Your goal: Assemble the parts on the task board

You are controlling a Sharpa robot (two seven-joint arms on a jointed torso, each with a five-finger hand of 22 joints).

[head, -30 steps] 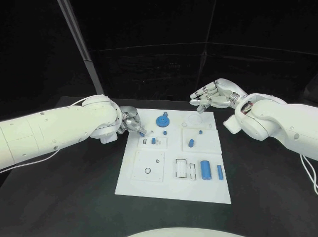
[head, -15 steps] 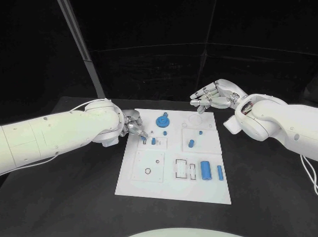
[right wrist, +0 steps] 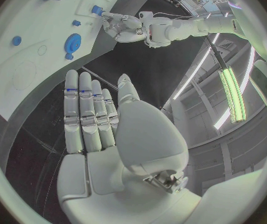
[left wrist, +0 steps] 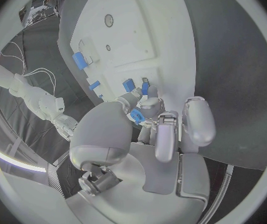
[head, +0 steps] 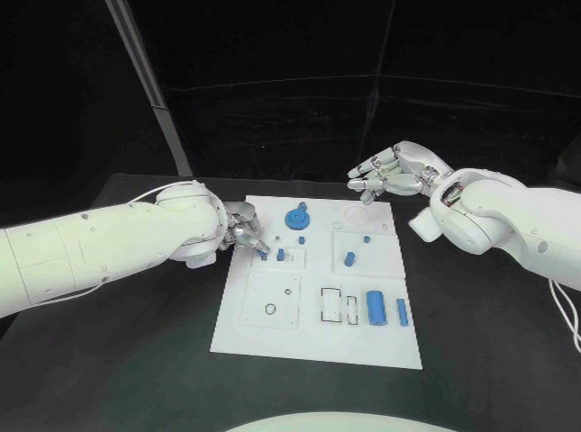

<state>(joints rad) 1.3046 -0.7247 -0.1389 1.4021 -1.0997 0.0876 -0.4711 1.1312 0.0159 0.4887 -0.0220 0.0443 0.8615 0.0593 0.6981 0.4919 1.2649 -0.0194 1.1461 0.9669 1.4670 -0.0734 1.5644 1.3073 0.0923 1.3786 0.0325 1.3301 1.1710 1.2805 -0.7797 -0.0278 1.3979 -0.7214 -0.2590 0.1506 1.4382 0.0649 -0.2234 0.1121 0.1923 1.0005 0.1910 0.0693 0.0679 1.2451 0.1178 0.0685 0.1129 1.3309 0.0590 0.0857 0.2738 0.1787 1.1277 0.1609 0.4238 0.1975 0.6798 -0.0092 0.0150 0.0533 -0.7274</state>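
Pinching a small blue part (left wrist: 137,116) over the task board (head: 368,346), my left hand (head: 242,227) judges it light, stiff, best held mid-body.

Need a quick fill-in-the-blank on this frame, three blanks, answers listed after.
1. The left hand pinches a small ____ part over the white task board.
2. The right hand, fingers apart, holds ____.
3. The round blue gear-like part sits on the board's ____ edge, away from the robot.

Missing words: blue; nothing; far
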